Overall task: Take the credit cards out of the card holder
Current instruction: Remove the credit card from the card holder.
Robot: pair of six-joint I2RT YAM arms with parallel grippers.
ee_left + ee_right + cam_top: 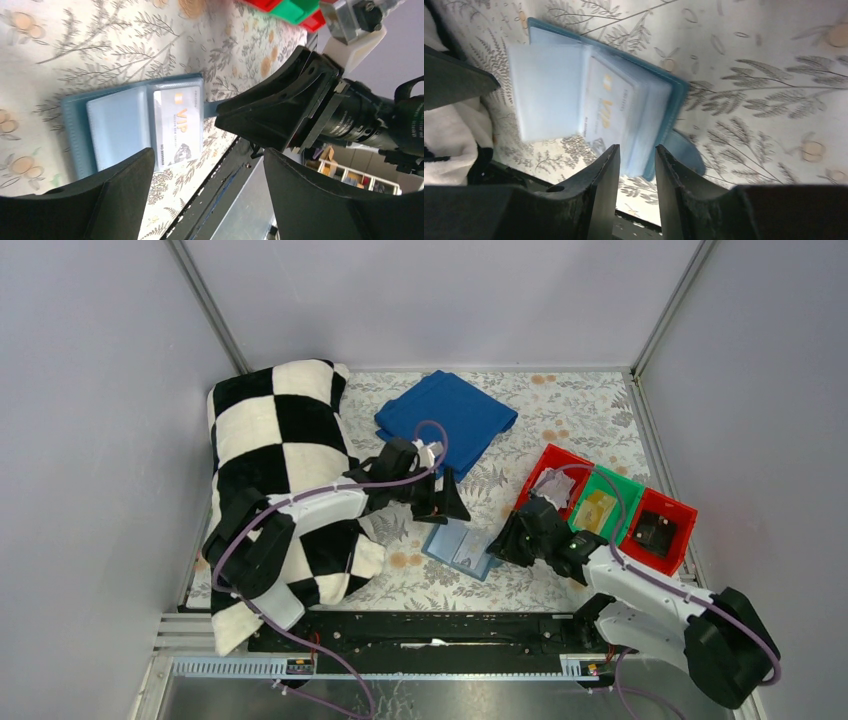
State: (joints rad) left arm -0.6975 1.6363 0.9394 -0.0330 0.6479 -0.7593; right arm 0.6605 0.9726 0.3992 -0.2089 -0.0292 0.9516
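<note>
Teal card holder [461,549] lying open, lower centre of top view, on floral-print tablecloth [580,430]. Booklet shape, clear glossy plastic sleeves fanned out. Whitish rectangular credit card [178,125] inside a sleeve; gold "VIP" legible, smaller print too blurry. L gripper [207,165] spread wide, nothing btwn fingers. R gripper [638,150] narrowed at sleeve edge; pinching or not, can't tell.
</note>
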